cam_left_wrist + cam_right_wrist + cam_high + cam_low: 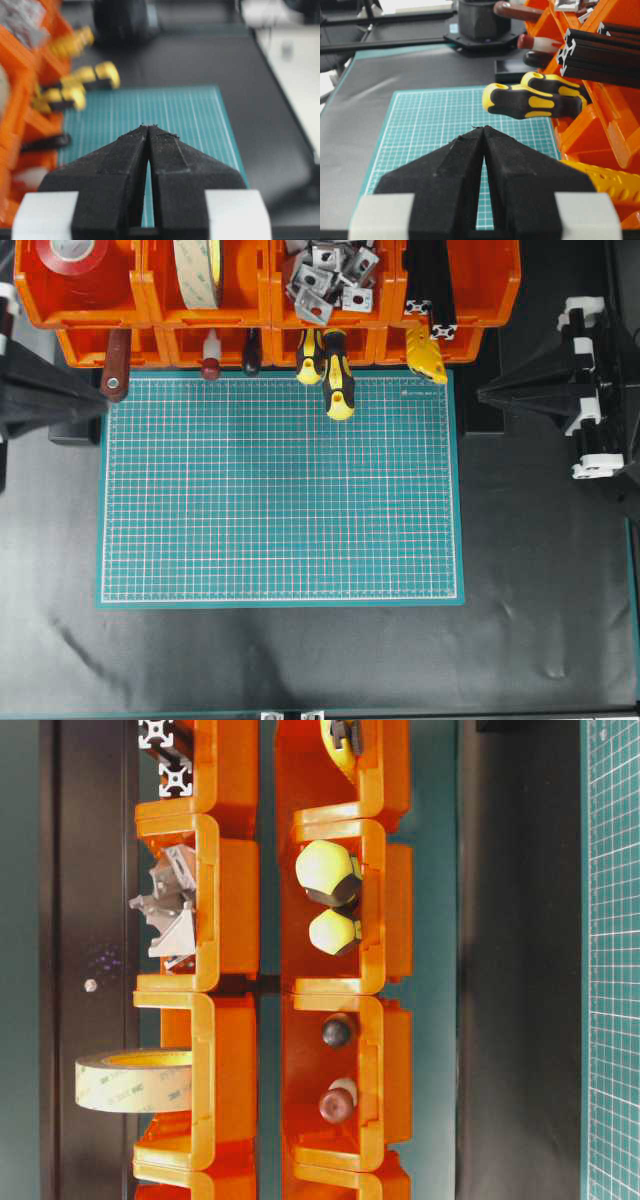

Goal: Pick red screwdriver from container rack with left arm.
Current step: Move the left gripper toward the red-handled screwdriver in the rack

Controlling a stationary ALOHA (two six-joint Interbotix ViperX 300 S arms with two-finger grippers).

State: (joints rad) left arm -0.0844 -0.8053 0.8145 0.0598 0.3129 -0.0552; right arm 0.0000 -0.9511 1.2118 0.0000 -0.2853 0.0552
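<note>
The red screwdriver (210,358) sits in the lower tier of the container rack (150,300), its rounded dark-red end poking out over the far edge of the green cutting mat (280,490), between a brown flat-handled tool (115,368) to its left and a dark-handled tool (251,355) just to its right. Two yellow-and-black screwdrivers (330,370) jut from the next bin rightward. The left gripper (148,129) hangs at the mat's left side, close to the rack, jaws pressed together on nothing. The right gripper (483,131) is likewise closed and empty at the right.
</note>
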